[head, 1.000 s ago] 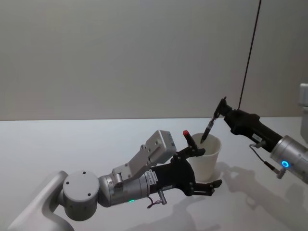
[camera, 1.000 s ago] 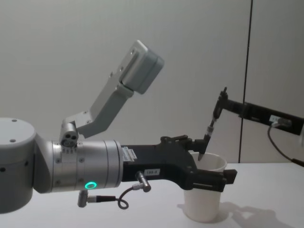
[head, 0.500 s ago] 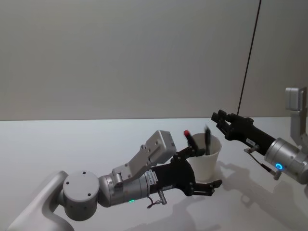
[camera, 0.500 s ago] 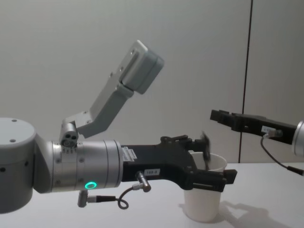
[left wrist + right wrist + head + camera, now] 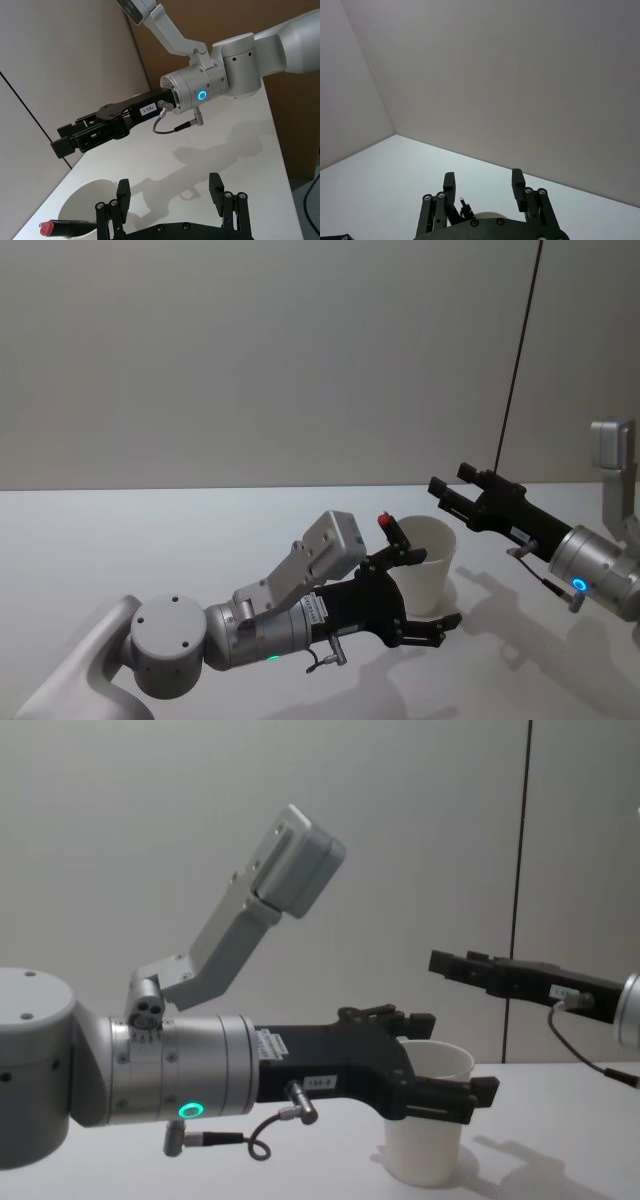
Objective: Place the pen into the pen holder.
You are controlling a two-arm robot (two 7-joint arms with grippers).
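Note:
The pen holder [image 5: 432, 558], a white paper cup [image 5: 428, 1145], stands on the table in front of me. The pen is hidden from view. A black marker with a red cap [image 5: 386, 523] leans out over the cup's rim [image 5: 64, 227]. My left gripper [image 5: 428, 586] is open at rim height, one finger by the cup's far side and one at its front; in the left wrist view the cup [image 5: 92, 197] lies beside one finger. My right gripper [image 5: 446, 492] hovers open and empty just right of the cup and above it [image 5: 442, 963], [image 5: 483, 181].
The white table [image 5: 120, 540] runs to a plain grey wall. A dark vertical cable [image 5: 518, 360] hangs behind the right arm. The left arm's wrist camera housing [image 5: 295, 860] rises above its forearm.
A second ago my right gripper held a dark pen tip-down over the cup. It let go, the pen dropped into the cup, and the gripper drew back to the right, open.

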